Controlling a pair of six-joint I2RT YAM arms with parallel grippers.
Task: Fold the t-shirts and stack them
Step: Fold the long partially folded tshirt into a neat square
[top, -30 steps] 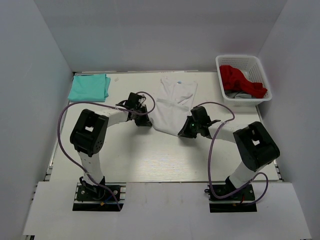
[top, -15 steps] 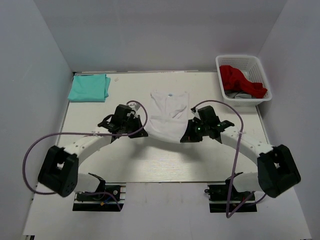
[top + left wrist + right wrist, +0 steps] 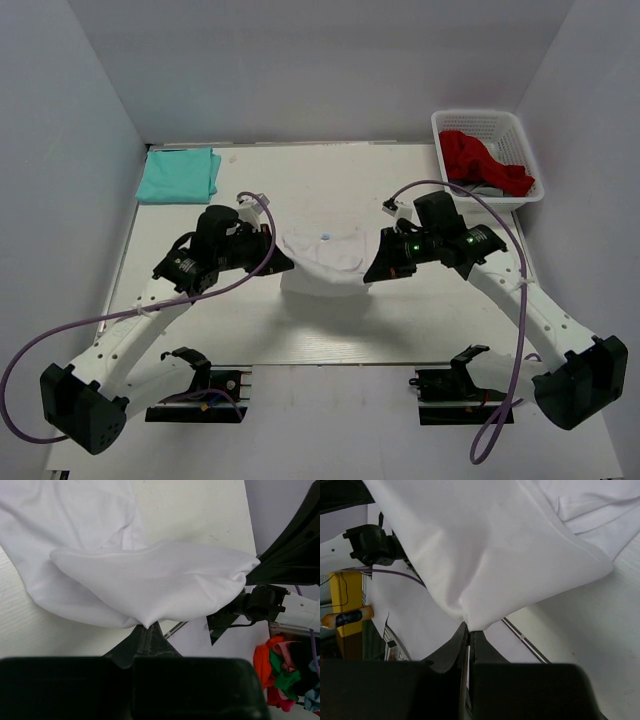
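The white t-shirt (image 3: 324,262) hangs lifted above the table's middle, stretched between both grippers. My left gripper (image 3: 282,262) is shut on its left corner, and the cloth (image 3: 150,580) drapes from the pinched tip. My right gripper (image 3: 370,270) is shut on its right corner, the fabric (image 3: 495,560) rising from its closed tip. The shirt's far part still trails on the table. The mint-teal t-shirt (image 3: 180,174) lies folded at the far left corner, away from both grippers.
A white basket (image 3: 455,126) at the far right holds red cloth (image 3: 482,162) and something grey. White walls enclose the table (image 3: 420,320) on three sides. Purple cables loop from both arms.
Both arms have drawn back toward the near edge and lifted, pulling the white t-shirt with them; it has bunched into a hanging span. The right gripper closed on the shirt.
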